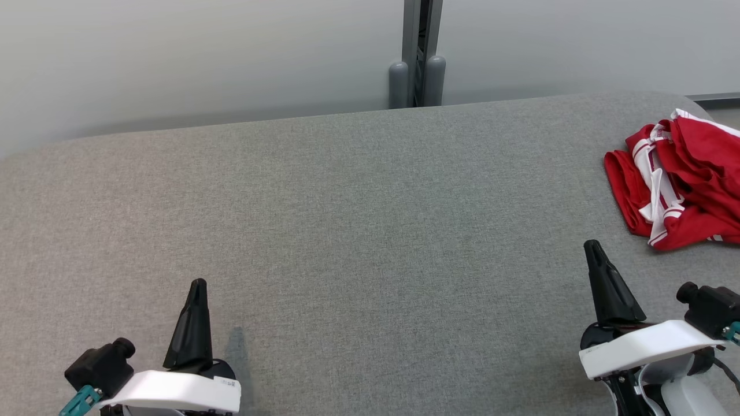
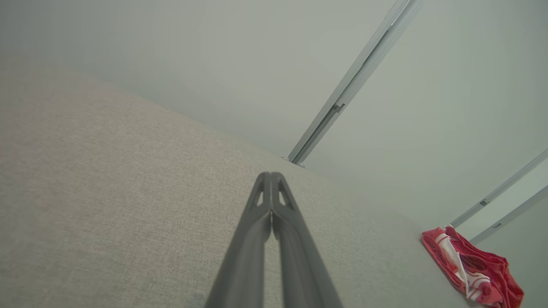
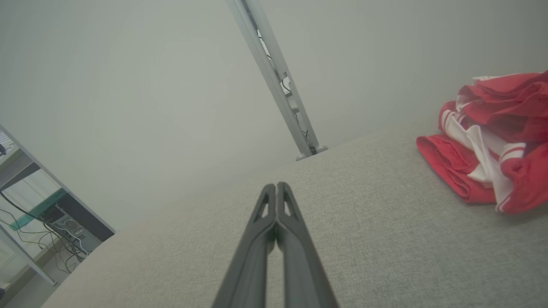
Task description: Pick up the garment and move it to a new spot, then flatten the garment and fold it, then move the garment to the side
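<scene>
The red-and-white garment (image 1: 688, 179) lies crumpled at the far right edge of the grey counter (image 1: 370, 219). The left gripper (image 1: 198, 287) is at the near left, well apart from it, its fingers (image 2: 252, 244) pressed together on nothing. The right gripper (image 1: 593, 247), also closed tight and empty, points up just short of the garment, not touching it
</scene>
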Available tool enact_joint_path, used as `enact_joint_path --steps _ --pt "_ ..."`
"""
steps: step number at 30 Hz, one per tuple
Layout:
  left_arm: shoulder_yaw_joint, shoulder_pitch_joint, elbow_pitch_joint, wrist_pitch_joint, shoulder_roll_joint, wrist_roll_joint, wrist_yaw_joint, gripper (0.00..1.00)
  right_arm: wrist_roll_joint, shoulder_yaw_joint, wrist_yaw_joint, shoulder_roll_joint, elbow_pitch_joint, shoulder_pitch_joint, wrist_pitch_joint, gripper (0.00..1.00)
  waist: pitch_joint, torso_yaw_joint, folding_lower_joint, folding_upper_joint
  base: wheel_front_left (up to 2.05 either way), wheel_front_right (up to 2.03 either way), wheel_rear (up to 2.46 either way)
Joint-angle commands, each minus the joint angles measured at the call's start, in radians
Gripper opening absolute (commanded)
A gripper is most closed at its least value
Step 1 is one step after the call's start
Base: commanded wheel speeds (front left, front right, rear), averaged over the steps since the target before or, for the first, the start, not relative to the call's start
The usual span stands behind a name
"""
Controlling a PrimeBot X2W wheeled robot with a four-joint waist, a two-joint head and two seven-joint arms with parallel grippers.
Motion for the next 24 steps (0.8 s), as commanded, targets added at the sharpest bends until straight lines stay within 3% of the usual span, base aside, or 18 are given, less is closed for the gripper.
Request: enact_joint_path --steps 1,24 --pt "0.011 -0.040 -0.005 0.010 0.008 -0.047 -0.008 0.00 0.045 -0.017 0.000 -0.003 -0.010 -0.024 0.012 0.00 -0.002 0.001 0.0000 -0.0001 0.00 0.00 0.00" --pt "0.048 -0.087 0.048 0.090 0.018 -0.332 -0.035 0.00 0.320 -0.094 0.000 0.022 0.023 -0.029 0.094 0.00 -0.020 0.011 0.0000 -0.0001 0.00 0.00 0.00"
